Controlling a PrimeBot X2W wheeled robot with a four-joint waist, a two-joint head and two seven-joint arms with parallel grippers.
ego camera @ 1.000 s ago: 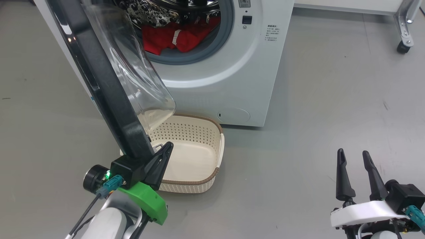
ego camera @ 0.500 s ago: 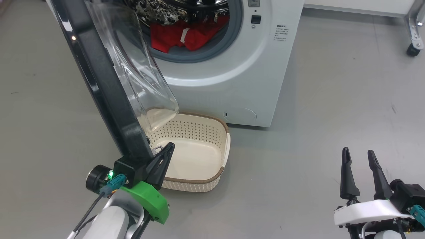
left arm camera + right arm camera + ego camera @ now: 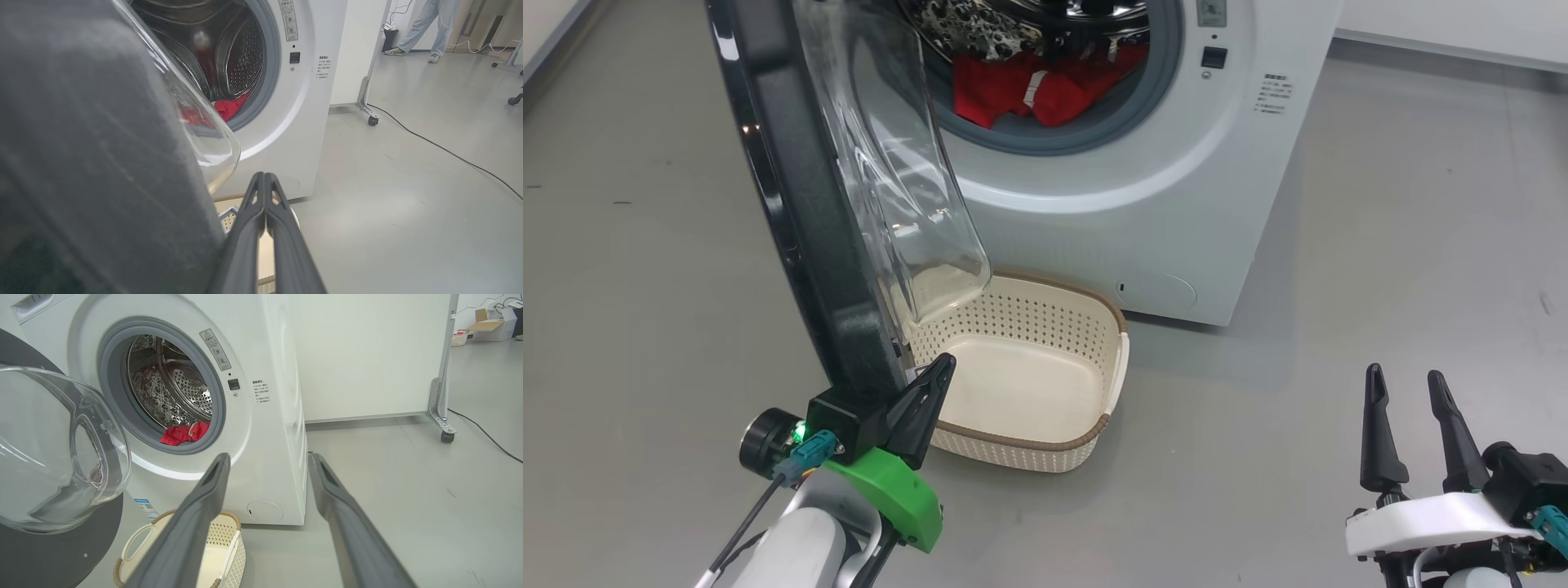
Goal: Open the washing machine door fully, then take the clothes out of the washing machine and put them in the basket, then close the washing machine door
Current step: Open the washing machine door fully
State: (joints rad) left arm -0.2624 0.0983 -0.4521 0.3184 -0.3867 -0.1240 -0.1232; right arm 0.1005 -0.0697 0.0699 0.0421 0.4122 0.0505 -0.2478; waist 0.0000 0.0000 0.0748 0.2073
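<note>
Smooth grey floor (image 3: pixel 1421 245). A white panel (image 3: pixel 367 355) stands on castors (image 3: pixel 446 437). A black cable (image 3: pixel 449 153) crosses the floor.

The clothes (image 3: pixel 980 94) lie in the washing machine (image 3: pixel 1168 212), the basket (image 3: pixel 1021 452) before it.

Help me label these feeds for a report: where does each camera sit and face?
Head view: on the robot's head, facing forward and down at the white front-loading washing machine, its open black-rimmed round glass door and the cream perforated plastic basket; left tool lower left, right tool lower right.
Left wrist view: left wrist, along its shut tool, past the door's rim into the drum.
Right wrist view: right wrist, along its open tool, at the drum mouth.
Shared: all three show the bright red fabric clothes in the drum.
</note>
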